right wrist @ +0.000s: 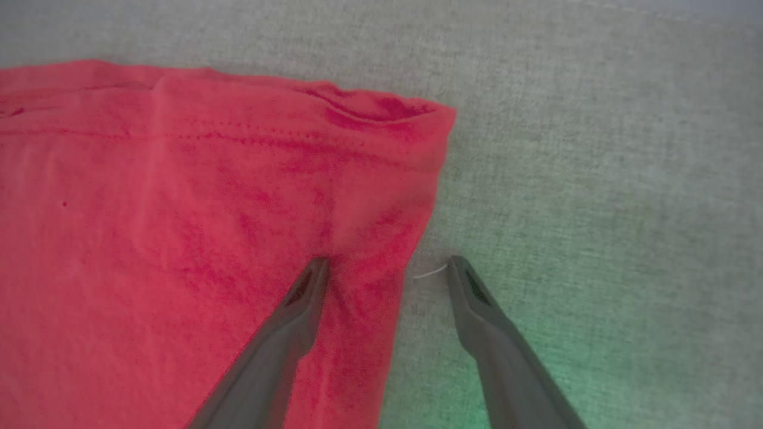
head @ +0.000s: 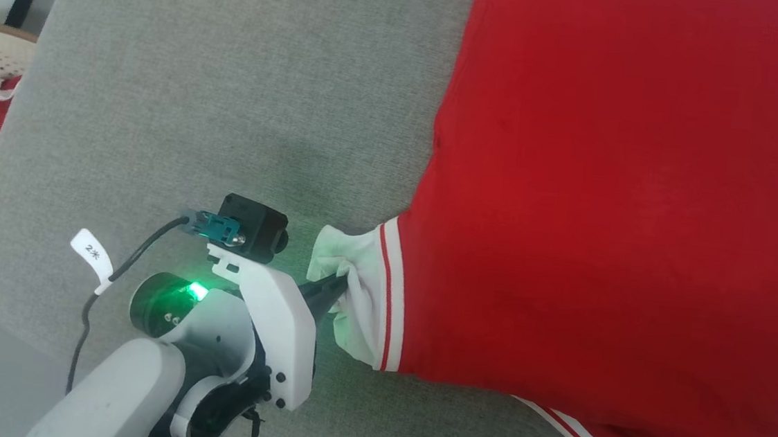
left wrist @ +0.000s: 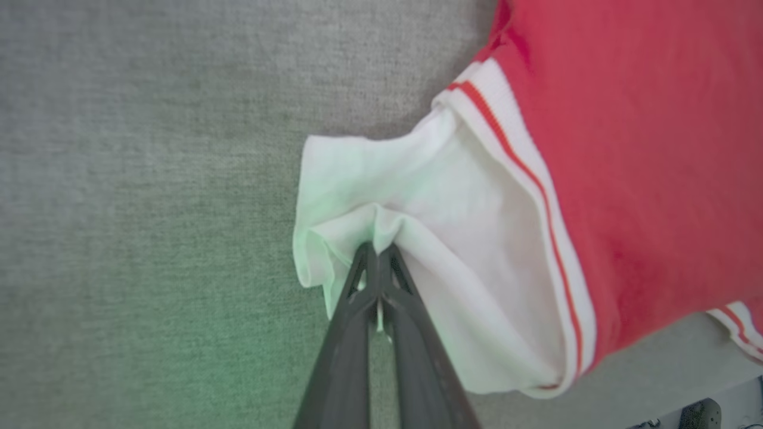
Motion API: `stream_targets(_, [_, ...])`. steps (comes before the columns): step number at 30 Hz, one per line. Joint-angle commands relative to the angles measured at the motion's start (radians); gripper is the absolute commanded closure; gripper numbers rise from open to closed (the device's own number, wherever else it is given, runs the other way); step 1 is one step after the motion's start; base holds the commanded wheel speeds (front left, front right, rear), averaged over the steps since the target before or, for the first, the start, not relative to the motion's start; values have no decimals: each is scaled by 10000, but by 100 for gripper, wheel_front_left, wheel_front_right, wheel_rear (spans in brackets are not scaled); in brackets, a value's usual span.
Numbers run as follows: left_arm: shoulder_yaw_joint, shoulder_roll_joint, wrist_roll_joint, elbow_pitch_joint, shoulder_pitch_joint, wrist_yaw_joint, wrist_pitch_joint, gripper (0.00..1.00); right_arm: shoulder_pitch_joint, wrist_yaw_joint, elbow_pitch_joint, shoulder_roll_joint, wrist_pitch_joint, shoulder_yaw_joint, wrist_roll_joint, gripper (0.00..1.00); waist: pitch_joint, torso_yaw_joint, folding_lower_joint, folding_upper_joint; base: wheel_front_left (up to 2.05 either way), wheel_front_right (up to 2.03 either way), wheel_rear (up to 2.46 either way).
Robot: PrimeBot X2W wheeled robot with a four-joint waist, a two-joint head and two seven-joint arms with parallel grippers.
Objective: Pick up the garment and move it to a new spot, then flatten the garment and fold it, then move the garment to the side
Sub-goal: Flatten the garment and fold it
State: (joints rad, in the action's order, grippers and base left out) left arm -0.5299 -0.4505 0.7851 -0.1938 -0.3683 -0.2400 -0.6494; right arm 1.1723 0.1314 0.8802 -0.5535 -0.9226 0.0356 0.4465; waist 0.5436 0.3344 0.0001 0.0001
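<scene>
- Red garment point(head: 606, 194) lies spread, mostly flat and unfolded, on the right part of the grey upholstered surface point(head: 197, 92). Flattening looks to be the step in hand.
- Left end effector point(left wrist: 377, 250) is pinched tight on the white cloth point(left wrist: 417, 196) that pokes out of one striped band.
- Right end effector point(right wrist: 387, 268) stands wide, straddling the garment's side edge and holding nothing.
- Folding and moving aside remain.
- Bare grey room lies left of the garment; the surface's near edge runs close under the lower striped hem point(head: 574, 421).
</scene>
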Motion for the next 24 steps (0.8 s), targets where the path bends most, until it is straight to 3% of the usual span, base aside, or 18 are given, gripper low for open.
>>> stream_targets(1, [-6,7,5,193,-14,9,38,100,-866,-14,1007,373,-941,244,-98,15,68,89,-1,-1,0,0,0])
stream_targets(2, [14,19,24,240,-6,22,52,100,-897,-13,1225,447,-1279,279,-66,67,66,93,-1,-1,0,0,0])
stream_targets(3, [32,22,43,281,3,32,78,100,-902,-8,1305,454,-1390,368,-110,100,61,86,-1,-1,0,0,0])
stream_targets(12, [328,-213,48,452,178,-108,258,100,-1338,-13,355,185,-1016,1430,154,100,-372,-449,-1,-1,0,0,0])
stream_targets(24, [956,-945,139,312,666,-521,236,100,-3597,-10,-3821,-722,-988,3570,2644,100,-1426,-2055,-1,-1,0,0,0])
